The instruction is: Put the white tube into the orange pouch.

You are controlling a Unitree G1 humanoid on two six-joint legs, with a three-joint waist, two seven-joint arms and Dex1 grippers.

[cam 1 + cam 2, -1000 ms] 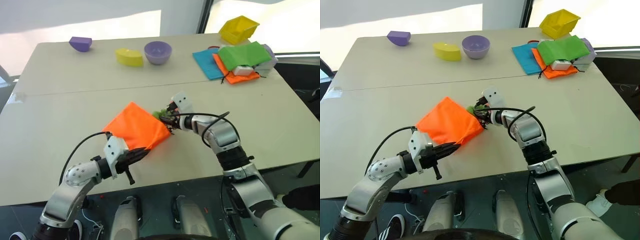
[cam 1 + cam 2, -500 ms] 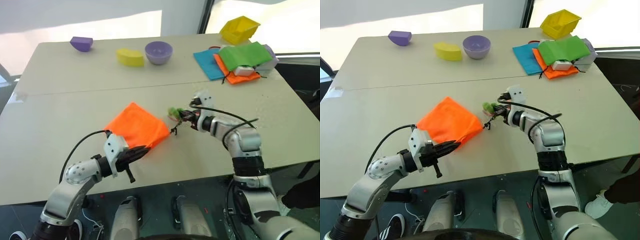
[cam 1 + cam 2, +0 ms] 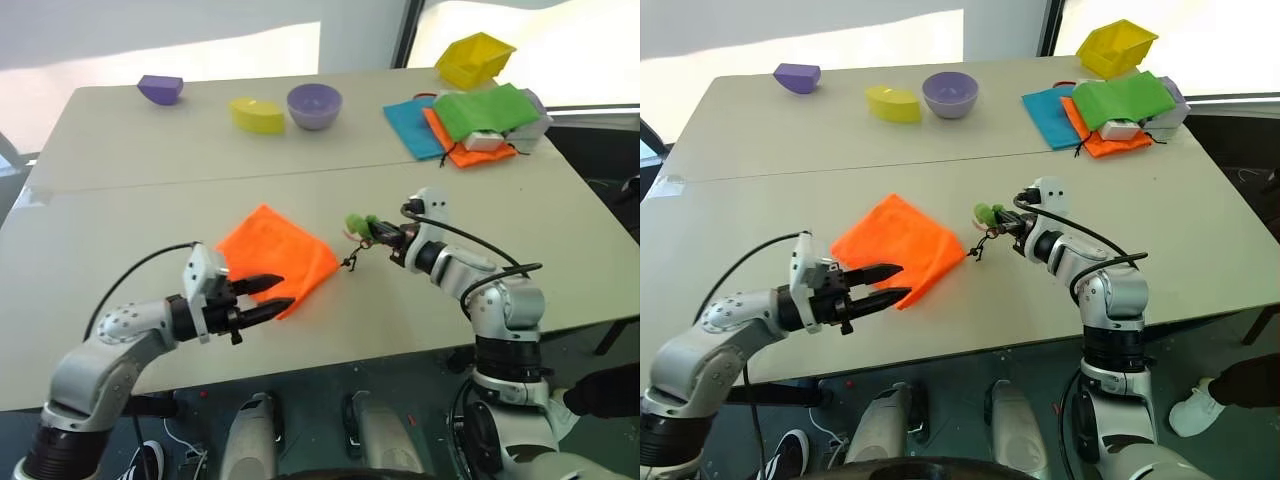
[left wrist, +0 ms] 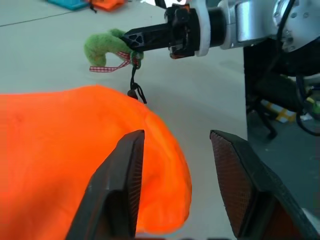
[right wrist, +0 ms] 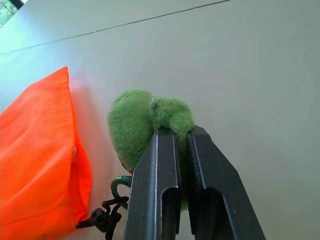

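While my right gripper [image 3: 1012, 222] stays clenched on the green fuzzy ring [image 3: 986, 212], my left gripper [image 3: 890, 283] hangs with its fingers parted, holding nothing, just off the near corner of the orange pouch [image 3: 902, 245].

Containers: pouch lies flat on the table [image 3: 760, 215], mouth end toward the right, black cord [image 3: 977, 246] running from it up to the ring. Its contents are hidden; I cannot tell where the white tube is, as none shows on the bare table. Along the far edge: a purple scoop-shaped bin [image 3: 798, 76] at far left, a yellow bin [image 3: 893, 102], a lilac bowl [image 3: 950, 93], and a yellow tilted bin [image 3: 1118, 45] at far right. What they hold I cannot make out.

Surface and room: pale beige tabletop with a seam running left to right across the middle. At far right sits a stack of cloths, blue [image 3: 1045, 109], dull orange [image 3: 1100, 142] and green [image 3: 1124, 98], with a white block [image 3: 1121, 130] tucked among them. Bright window light falls beyond the far edge.

Pouch look: bright orange fabric, slightly puffed, smooth, edge rounded at the near corner in the left wrist view.
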